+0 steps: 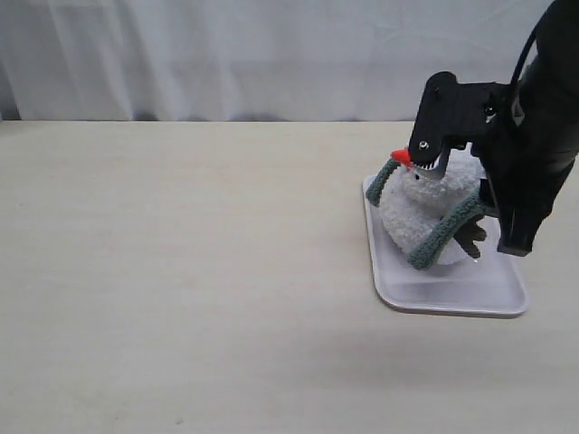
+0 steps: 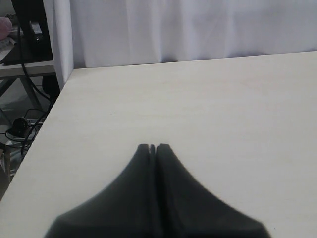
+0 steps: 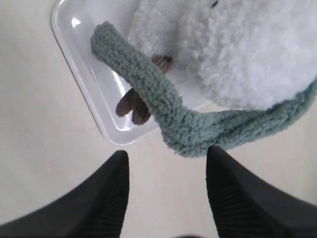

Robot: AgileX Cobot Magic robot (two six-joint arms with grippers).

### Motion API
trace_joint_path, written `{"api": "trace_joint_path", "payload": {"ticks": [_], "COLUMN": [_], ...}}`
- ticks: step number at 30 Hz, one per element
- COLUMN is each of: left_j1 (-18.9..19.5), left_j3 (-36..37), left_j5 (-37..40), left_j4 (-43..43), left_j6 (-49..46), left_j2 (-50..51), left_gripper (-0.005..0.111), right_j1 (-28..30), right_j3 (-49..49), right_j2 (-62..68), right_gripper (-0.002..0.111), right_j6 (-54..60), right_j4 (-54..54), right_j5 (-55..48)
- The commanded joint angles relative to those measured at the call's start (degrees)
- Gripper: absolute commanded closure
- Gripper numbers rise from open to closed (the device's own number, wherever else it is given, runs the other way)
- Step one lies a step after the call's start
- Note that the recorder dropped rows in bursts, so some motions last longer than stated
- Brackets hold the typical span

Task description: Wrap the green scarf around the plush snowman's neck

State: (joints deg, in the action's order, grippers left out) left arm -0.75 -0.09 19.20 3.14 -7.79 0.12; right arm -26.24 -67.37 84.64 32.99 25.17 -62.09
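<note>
Two tools are at work here, and we take them from the left. The left tool (image 2: pixel 152 147) has its fingers pressed together on nothing, and hangs over bare counter (image 1: pixel 181 271) near the left edge, well apart from the task.

Toward the right edge, about midway between the far and near edges, lies a flat white tray (image 1: pixel 452 303), glossy and round-cornered. The plush snowman (image 1: pixel 421 208) rests on it, tipped over rather than upright, its orange-red nose (image 1: pixel 401 157) pointing toward the left edge. Its fleece is thick, white and curly, in rounded balls. A brown ribbed twig arm (image 3: pixel 133 101) lies against the tray.

The green scarf (image 1: pixel 443 231), a dull sage ribbed knit, soft and limp, so far only runs behind the toy between the two balls. One end hangs below the nose and the other band slants across the body.

The right tool (image 3: pixel 168 151) hovers over the snowman with its fingers apart. In the right wrist view a bend of the scarf lies just ahead of the tips, unclamped.

We judge the wrap not yet done, with the ends still to be brought around the neck. The next move calls for closing on that bend and drawing it around the neck. The knit could snag on a finger and pull the scarf loose.
</note>
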Motion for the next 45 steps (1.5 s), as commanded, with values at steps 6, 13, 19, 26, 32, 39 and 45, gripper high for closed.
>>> {"api": "trace_joint_path", "payload": {"ticks": [6, 13, 19, 26, 32, 39, 45], "left_j1": [-0.25, -0.25, -0.25, -0.25, -0.25, -0.25, -0.25], "left_j3": [0.09, 0.09, 0.09, 0.09, 0.09, 0.09, 0.09], "left_j5": [-0.69, -0.69, -0.69, -0.69, -0.69, -0.69, -0.69], "left_j4": [0.41, 0.28, 0.06, 0.06, 0.06, 0.06, 0.06], "left_j6": [0.11, 0.11, 0.11, 0.11, 0.11, 0.11, 0.11], "left_j2": [-0.12, -0.12, -0.12, -0.12, -0.12, -0.12, -0.12], "left_gripper": [0.107, 0.107, 0.107, 0.107, 0.107, 0.107, 0.107], "right_j1": [-2.59, -2.59, -2.59, -2.59, -2.59, -2.59, -2.59], "right_j3": [9.03, 14.69, 17.74, 17.85, 17.85, 17.85, 17.85], "right_j2": [-0.43, -0.43, -0.43, -0.43, -0.43, -0.43, -0.43], "right_gripper": [0.062, 0.062, 0.062, 0.071, 0.104, 0.104, 0.104], "right_j6": [8.27, -7.62, -10.00, -11.46, -13.97, -22.95, -24.86], "right_j4": [12.84, 28.09, 31.23, 31.89, 31.89, 34.03, 29.51], "right_j5": [5.01, 17.14, 23.23, 22.98, 23.21, 27.12, 30.59]}}
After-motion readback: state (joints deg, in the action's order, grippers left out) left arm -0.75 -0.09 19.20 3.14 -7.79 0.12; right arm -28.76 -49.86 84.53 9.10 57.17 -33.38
